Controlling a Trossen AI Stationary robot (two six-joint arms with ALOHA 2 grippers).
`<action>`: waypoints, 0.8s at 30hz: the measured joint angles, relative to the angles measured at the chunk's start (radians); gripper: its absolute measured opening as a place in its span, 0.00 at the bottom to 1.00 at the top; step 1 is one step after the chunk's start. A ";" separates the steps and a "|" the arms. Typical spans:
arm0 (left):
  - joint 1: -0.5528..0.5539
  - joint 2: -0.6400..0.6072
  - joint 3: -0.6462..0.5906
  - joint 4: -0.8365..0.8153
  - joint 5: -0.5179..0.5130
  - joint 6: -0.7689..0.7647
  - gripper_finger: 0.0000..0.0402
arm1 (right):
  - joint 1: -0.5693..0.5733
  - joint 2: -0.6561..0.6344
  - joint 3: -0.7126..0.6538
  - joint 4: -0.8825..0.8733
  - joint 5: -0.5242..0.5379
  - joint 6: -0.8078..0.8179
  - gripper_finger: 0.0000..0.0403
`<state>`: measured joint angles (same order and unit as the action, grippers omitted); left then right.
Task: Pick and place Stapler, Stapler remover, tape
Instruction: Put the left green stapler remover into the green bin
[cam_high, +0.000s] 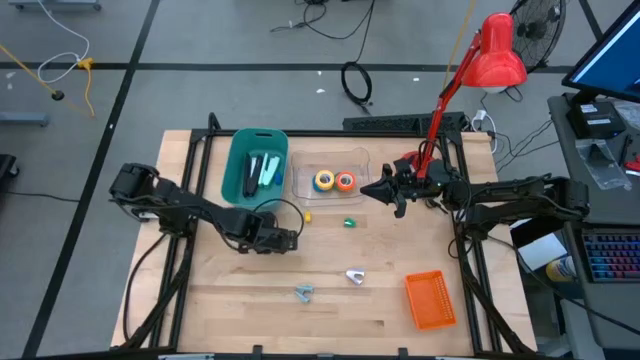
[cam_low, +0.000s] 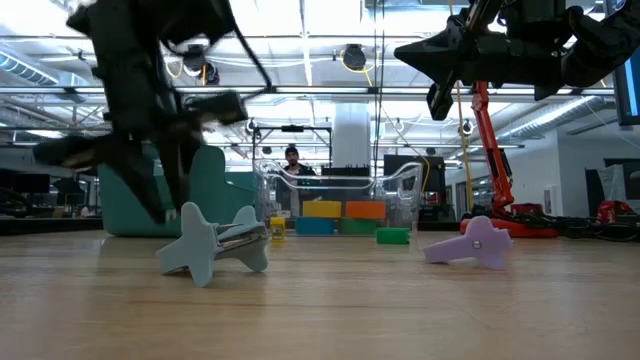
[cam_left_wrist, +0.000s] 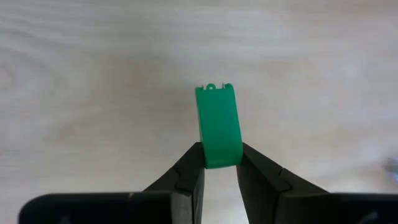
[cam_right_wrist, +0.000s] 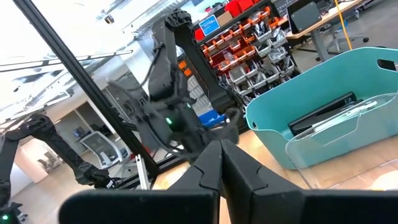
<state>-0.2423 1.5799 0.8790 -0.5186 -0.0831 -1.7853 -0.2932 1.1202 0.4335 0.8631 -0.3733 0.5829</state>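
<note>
Containers. A teal bin (cam_high: 240, 180) is sitting at the back of the wooden table (cam_high: 230, 310) and is holding the staplers (cam_high: 262, 170), one dark and one pale green, lying side by side. Just beside it, a clear tray (cam_high: 303, 185) is carrying a yellow tape roll (cam_high: 324, 180) and an orange tape roll (cam_high: 345, 181); from table height, a blue roll (cam_low: 315, 226) is showing under the yellow one. An orange basket (cam_high: 430, 300) is standing at the front right.

Grippers. The left gripper (cam_high: 293, 240) is hanging above the middle of the table, its fingers (cam_left_wrist: 189, 171) clenching a green item (cam_left_wrist: 217, 124) by one end (what kind of item cannot be told). The right gripper (cam_high: 385, 190) is hovering at the clear tray's right end, fingers pressed together with nothing between them.

Surface. A green piece (cam_high: 350, 222) is lying on the bare wood in front of the clear tray, near a small yellow piece (cam_high: 307, 215). Two staple removers are resting nearer the front, well apart from the bins: a blue-grey one (cam_high: 304, 291) and a pale one (cam_high: 355, 276).

Room. A red desk lamp (cam_high: 495, 55) is leaning over the table's back right corner. A person (cam_low: 291, 155) is standing far behind, and shelving with orange bins (cam_right_wrist: 249, 37) is lining the background.
</note>
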 joint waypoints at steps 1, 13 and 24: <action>-0.003 -0.019 0.007 0.000 0.005 0.019 0.20 | 0.000 0.000 0.000 0.000 0.000 0.000 0.00; 0.046 -0.346 0.070 -0.019 -0.302 0.263 0.19 | 0.000 0.000 0.000 0.000 0.000 0.000 0.00; 0.434 -0.460 0.070 -0.241 -0.284 0.535 0.19 | 0.000 0.000 0.000 0.007 0.003 0.011 0.00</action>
<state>0.1920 1.1201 0.9490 -0.7594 -0.3669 -1.2507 -0.2932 1.1202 0.4332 0.8696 -0.3707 0.5939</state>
